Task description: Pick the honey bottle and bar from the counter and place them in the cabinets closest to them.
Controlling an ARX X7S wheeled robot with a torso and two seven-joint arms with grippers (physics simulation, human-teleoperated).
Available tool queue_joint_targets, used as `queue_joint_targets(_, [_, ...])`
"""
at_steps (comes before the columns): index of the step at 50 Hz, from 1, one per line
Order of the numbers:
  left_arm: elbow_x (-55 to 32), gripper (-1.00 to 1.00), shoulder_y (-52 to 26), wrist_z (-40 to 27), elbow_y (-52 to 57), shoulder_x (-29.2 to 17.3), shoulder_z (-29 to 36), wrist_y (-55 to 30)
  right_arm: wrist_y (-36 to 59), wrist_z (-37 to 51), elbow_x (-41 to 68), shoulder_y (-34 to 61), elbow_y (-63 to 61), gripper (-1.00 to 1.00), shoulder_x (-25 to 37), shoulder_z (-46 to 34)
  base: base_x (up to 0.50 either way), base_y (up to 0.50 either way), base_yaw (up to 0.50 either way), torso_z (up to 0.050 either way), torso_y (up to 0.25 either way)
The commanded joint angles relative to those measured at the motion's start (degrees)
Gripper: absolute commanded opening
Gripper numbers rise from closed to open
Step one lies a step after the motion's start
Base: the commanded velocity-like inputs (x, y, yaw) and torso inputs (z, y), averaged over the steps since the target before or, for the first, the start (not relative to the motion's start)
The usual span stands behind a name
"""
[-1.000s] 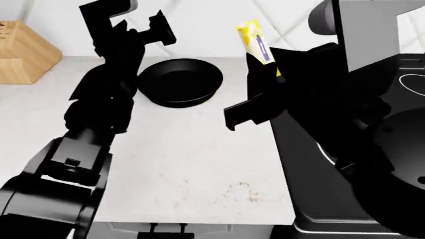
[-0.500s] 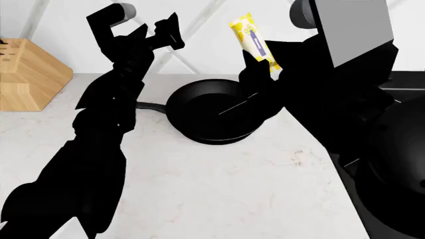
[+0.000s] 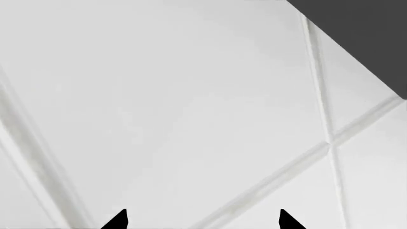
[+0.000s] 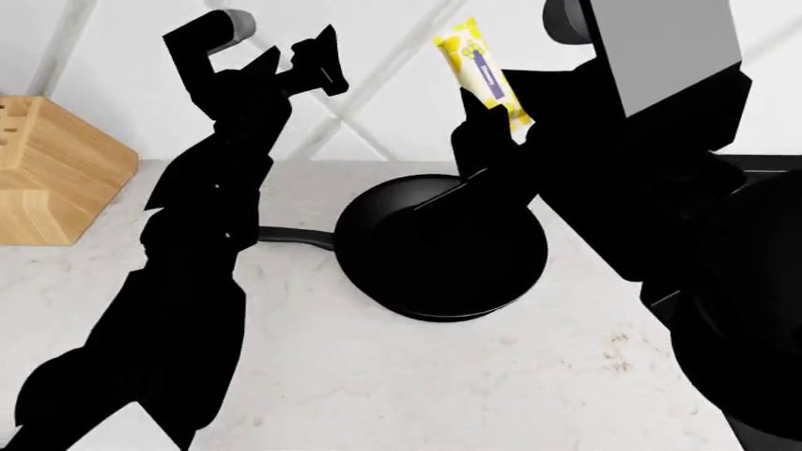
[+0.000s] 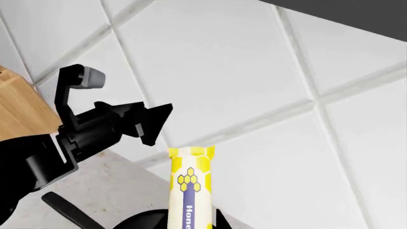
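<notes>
Head view: right gripper (image 4: 501, 127) clamped on bar (image 4: 482, 73), raised above black pan (image 4: 441, 252); left gripper (image 4: 314, 61) fingers apart, empty.

the bar (image 4: 482, 73) is bright yellow with a purple-blue stripe and a honeycomb pattern. the pan (image 4: 441, 254) is black. the knife block (image 4: 51, 171) is light brown wood. the counter (image 4: 376, 376) is white with brown speckles.

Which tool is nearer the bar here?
Right. The right tool is shut on the bar, holding it up in front of the tiled wall above the pan. The left tool is raised apart from it, empty.
</notes>
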Motion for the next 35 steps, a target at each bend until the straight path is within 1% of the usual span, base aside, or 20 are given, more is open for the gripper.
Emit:
queue_joint_targets(1, [3.10, 1.00, -0.08, 0.56, -0.05, 0.28, -3.37, -0.21, -0.47, -0.19, -0.21, 0.08, -0.18, -1.00, 0.23, 0.11, 0.50, 0.17, 0.00, 0.000, 0.000])
queue_joint_targets(4, [3.51, 1.00, -0.14, 0.46, -0.05, 0.34, -3.68, -0.20, -1.53, 0.64, -0.37, -0.79, -0.31, -1.00, 0.77, 0.51, 0.00, 0.00, 0.00, 0.000, 0.000])
queue_joint_targets(8, [4.01, 1.00, 0.01, 0.38, -0.06, 0.36, -3.99, -0.06, -3.79, 5.21, -0.27, -1.35, -2.65, -1.00, 1.78, 1.02, 0.00, 0.00, 0.00, 0.000, 0.000])
queue_joint_targets(11, [4.34, 1.00, 0.01, 0.15, -0.06, 0.40, -4.03, 0.05, -6.28, 9.52, 2.33, -0.95, -4.87, -1.00, 1.95, 1.00, 0.00, 0.00, 0.00, 0.000, 0.000])
queue_joint_targets(15, [4.69, 1.00, 0.17, -0.18, -0.06, 0.45, -3.85, 0.39, -10.79, 16.74, 4.81, 0.65, -9.70, -1.00, 2.17, 1.45, 0.00, 0.00, 0.00, 0.000, 0.000])
queue_joint_targets(17, [4.80, 1.00, 0.26, -0.46, -0.06, 0.47, -3.56, 0.57, -14.86, 17.96, 4.51, 1.73, -12.06, -1.00, 3.66, -0.53, 0.00, 0.00, 0.00, 0.000, 0.000])
queue_joint_targets(22, [5.04, 1.00, 0.45, -1.80, -0.07, 0.47, -2.95, 1.05, -29.39, 18.04, 0.48, 9.88, -18.31, -1.00, 10.32, -13.47, 0.00, 0.00, 0.00, 0.000, 0.000])
queue_joint_targets(24, [5.15, 1.00, 0.49, -2.48, -0.07, 0.45, -2.89, 1.22, -36.40, 18.06, -2.12, 15.37, -21.30, -1.00, 13.43, -21.00, 0.00, 0.00, 0.00, 0.000, 0.000])
queue_joint_targets(26, [5.33, 1.00, 0.56, -2.99, -0.07, 0.42, -3.01, 1.34, -44.19, 18.08, -4.69, 22.07, -23.98, -1.00, 15.86, -30.39, 0.00, 0.00, 0.00, 0.000, 0.000])
queue_joint_targets(30, [5.79, 1.00, 0.58, -3.78, -0.07, 0.43, -3.17, 1.31, -58.13, 18.09, -9.88, 34.53, -27.62, -1.00, 17.88, -49.03, 0.00, 0.00, 0.00, 0.000, 0.000])
queue_joint_targets(33, [6.13, 1.00, 0.75, -4.14, -0.08, 0.45, -3.11, 1.37, -67.42, 18.09, -13.22, 44.51, -29.36, -1.00, 17.85, -62.96, 0.00, 0.00, 0.00, 0.000, 0.000])
queue_joint_targets(34, [6.19, 1.00, 0.70, -4.25, -0.08, 0.46, -3.07, 1.29, -69.41, 18.09, -14.03, 47.24, -29.43, -1.00, 17.55, -66.20, 0.00, 0.00, 0.00, 0.000, 0.000])
queue_joint_targets(35, [6.22, 1.00, 0.68, -4.35, -0.08, 0.46, -3.05, 1.23, -69.72, 18.09, -14.28, 47.86, -29.44, -1.00, 17.70, -66.38, 0.00, 0.00, 0.00, 0.000, 0.000])
